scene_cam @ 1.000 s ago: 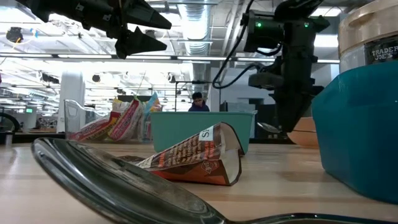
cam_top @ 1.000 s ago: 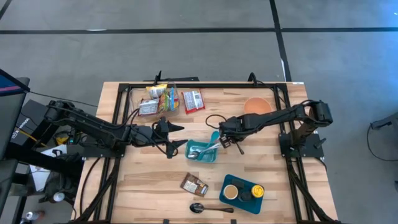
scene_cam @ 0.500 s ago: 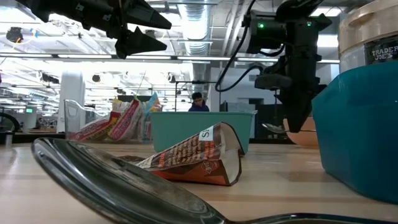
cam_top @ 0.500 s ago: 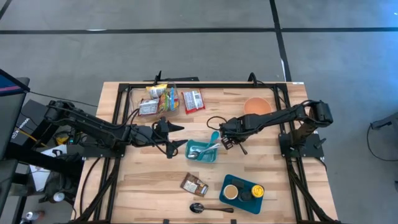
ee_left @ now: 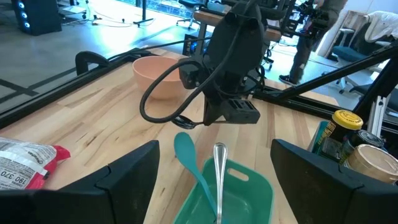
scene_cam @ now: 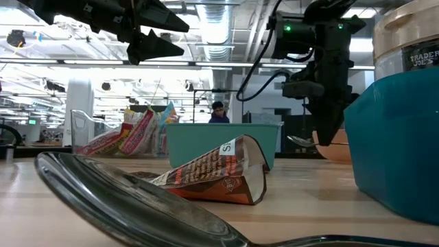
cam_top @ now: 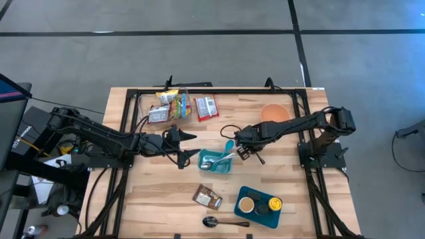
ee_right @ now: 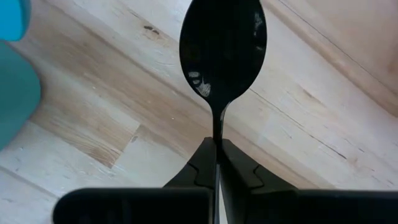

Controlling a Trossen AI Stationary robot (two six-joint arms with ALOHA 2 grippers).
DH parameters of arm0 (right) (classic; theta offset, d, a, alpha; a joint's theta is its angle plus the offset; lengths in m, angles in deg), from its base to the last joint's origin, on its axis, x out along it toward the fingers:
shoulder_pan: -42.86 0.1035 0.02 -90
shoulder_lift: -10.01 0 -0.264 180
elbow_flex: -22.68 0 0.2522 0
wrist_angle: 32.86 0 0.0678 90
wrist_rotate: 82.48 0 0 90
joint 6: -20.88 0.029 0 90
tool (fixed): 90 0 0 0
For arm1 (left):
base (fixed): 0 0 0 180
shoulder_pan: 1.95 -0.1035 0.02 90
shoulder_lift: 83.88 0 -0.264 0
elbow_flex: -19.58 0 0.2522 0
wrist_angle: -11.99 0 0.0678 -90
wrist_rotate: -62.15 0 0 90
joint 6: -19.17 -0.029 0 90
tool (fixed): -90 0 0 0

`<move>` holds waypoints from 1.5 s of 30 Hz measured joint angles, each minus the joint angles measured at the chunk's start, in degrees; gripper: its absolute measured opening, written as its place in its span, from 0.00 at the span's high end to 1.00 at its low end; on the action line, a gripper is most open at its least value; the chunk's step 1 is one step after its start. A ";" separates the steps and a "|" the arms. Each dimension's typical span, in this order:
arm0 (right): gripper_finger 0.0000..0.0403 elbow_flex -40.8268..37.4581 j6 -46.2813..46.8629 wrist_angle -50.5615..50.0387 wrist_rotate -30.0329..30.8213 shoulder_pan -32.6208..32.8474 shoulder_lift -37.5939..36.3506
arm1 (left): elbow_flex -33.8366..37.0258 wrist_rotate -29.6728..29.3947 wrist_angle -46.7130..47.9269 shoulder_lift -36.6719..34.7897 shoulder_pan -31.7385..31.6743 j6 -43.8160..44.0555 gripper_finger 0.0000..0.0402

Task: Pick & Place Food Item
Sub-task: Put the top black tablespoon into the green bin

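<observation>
My right gripper is shut on a dark spoon, just right of the teal tray at mid-table. It also shows in the low view, with the spoon's bowl low over the table. My left gripper hangs open and empty above the table, just left of the tray. A metal spoon and a teal spoon lie in the tray, leaning on its far rim. A brown snack packet lies on the table near the front. My right gripper pinches the dark spoon's thin handle, close behind its bowl, between its two fingers. The fingers point down, slanting, and lie across the handle. The bowl sticks out to one side of the fingertips, close above the wood; whether it touches the table I cannot tell.
A clear bin of snack packets and a red packet are at the far left. A pink bowl stands at the far right. A blue tray with jars and a metal spoon lie at the front.
My right gripper has barely moved, staying shut on the dark spoon. My left gripper has kept still.
</observation>
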 joint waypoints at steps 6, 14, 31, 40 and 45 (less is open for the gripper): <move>1.00 0.02 0.03 -0.17 -0.01 0.00 -3.12 | 0.00 0.01 -0.02 0.00 0.01 -0.01 0.25; 1.00 0.03 0.02 0.56 0.00 0.74 -8.63 | 0.00 0.00 -0.01 0.02 -0.01 -0.01 0.25; 0.99 0.02 -17.69 23.27 -0.02 7.06 -15.04 | 0.00 0.00 -0.03 0.02 0.01 -1.30 0.25; 1.00 0.03 -25.72 28.93 -0.03 5.60 -10.61 | 0.00 0.02 0.36 0.02 0.42 -5.32 0.25; 1.00 1.11 -30.05 28.94 -0.31 3.47 -7.68 | 0.00 0.02 0.38 0.02 0.42 -5.79 0.25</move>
